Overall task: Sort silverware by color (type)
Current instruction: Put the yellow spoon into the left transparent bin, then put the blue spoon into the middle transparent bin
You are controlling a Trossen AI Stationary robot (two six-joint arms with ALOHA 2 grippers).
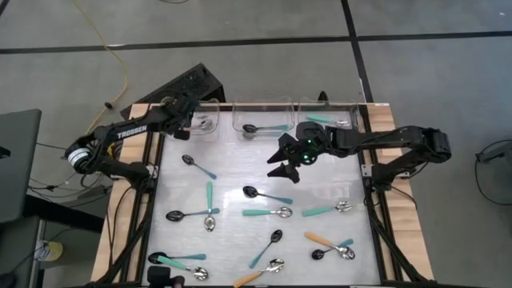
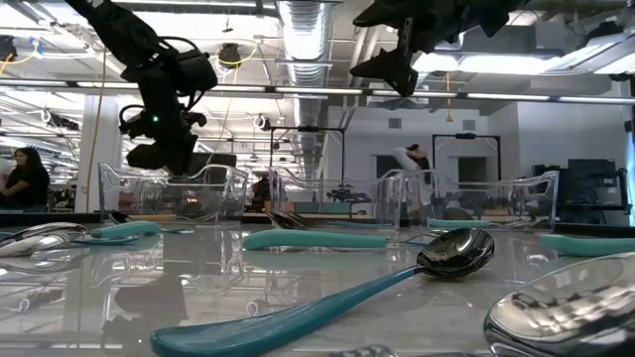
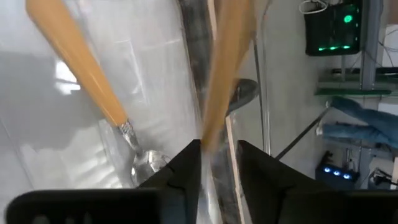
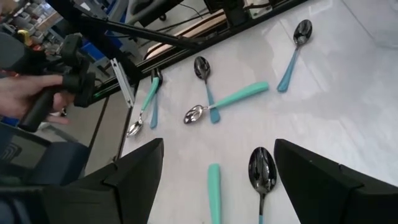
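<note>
My left gripper [image 1: 187, 114] hovers over the leftmost clear bin [image 1: 210, 106] at the table's far left. In the left wrist view its fingers stand slightly apart with a blurred orange-handled spoon [image 3: 227, 68] between them. A second orange-handled spoon [image 3: 84, 71] with a silver bowl lies in that bin. My right gripper [image 1: 286, 166] hangs open above the table's middle with nothing between its fingers [image 4: 214, 155]. Several teal- and orange-handled spoons lie scattered on the table, among them a black-bowled one [image 1: 266, 194]. My left gripper has the near end of the blurred orange handle [image 3: 208, 140] between its parted fingers. The fingers slant down over the bin. I cannot tell whether either finger touches the handle.
Two more clear bins [image 1: 261, 106] [image 1: 330, 102] stand along the far edge, each with teal-handled spoons in it. A person's hand holding a dark device [image 4: 53, 93] shows beyond the table's edge. Wooden frame rails run along both sides.
</note>
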